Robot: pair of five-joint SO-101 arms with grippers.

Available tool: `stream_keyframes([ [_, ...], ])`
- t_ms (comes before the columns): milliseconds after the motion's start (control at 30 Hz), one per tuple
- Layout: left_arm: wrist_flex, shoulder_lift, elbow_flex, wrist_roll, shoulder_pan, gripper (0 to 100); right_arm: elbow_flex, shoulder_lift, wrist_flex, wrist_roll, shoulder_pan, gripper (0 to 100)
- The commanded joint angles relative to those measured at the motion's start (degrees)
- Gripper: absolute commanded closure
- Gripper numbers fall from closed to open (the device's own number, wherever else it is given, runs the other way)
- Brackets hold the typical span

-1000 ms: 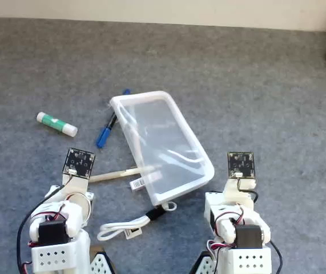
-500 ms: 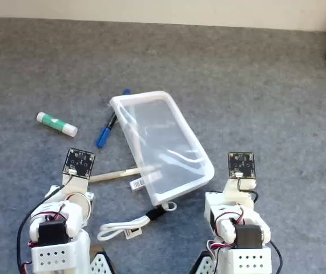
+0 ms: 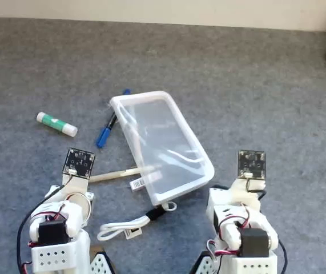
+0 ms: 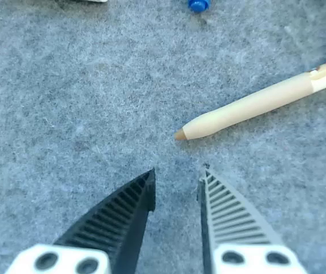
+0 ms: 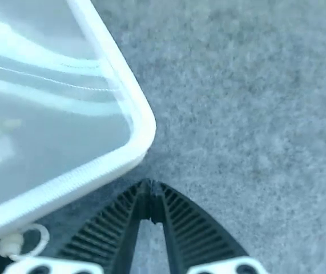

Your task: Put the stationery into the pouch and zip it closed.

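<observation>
Surface: I see grey carpet [image 3: 265,74], with a pale wall [image 3: 151,11] behind.
Pouch [image 3: 163,145]: flat, ahead of both arms.
Stationery: glue stick [image 3: 56,124] and blue pen [image 3: 107,128] to its left; beige pen [image 3: 114,175] at its edge.
Left claw [image 4: 177,177]: released, empty, near the beige pen's tip.
Right claw [image 5: 150,191]: clenched, empty, beside a pouch corner.

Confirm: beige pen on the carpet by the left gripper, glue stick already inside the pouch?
Not quite. The glue stick lies on the carpet outside the pouch, as the high view shows; the beige pen part is right.
</observation>
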Motion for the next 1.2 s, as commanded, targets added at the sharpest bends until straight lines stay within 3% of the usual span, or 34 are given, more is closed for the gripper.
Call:
stream_keyframes([
  [0,0.18,-0.40,1.27,0.62,-0.75,87,-6.73,-0.04,0.31,-0.88,0.48,99.5],
  [467,0.18,-0.40,1.27,0.62,-0.75,87,-8.22,-0.04,2.24,-8.44,-14.81,99.5],
  [867,0.18,-0.40,1.27,0.62,-0.75,87,-11.30,0.40,1.36,-10.02,-19.65,99.5],
  [1167,0.18,-0.40,1.27,0.62,-0.75,87,-25.10,27.56,1.19,-10.20,-20.26,99.5],
])
